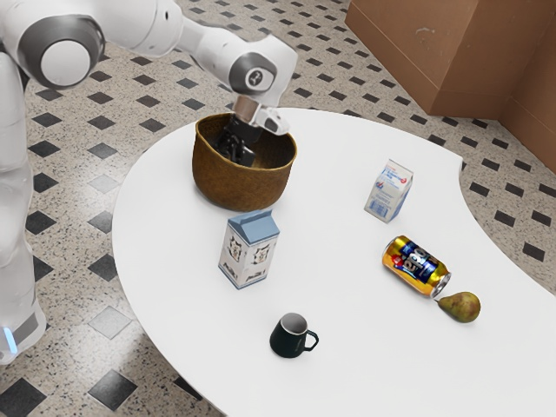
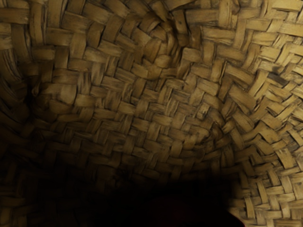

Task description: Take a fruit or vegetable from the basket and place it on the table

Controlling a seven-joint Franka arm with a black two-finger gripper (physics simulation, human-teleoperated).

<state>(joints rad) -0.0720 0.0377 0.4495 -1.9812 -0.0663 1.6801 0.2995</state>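
The black gripper (image 1: 236, 151) reaches down inside the brown basket (image 1: 241, 185), below its rim, at the exterior view's upper left. The basket's front wall hides its lowest part. In the wrist view the woven inside of the basket (image 2: 142, 104) lies close before my hand. A very dark, faintly reddish shape (image 2: 189, 213) sits at the lower edge, in deep shadow; I cannot tell what it is or whether it is held. A green-brown pear (image 1: 462, 307) lies on the white table (image 1: 365, 347), at the exterior view's right.
A blue-topped milk carton (image 1: 248, 252) stands just in front of the basket. A dark mug (image 1: 289, 335) is nearer the front edge. Another small carton (image 1: 389, 191) stands to the exterior view's right of the basket, and a yellow can (image 1: 415, 266) lies beside the pear.
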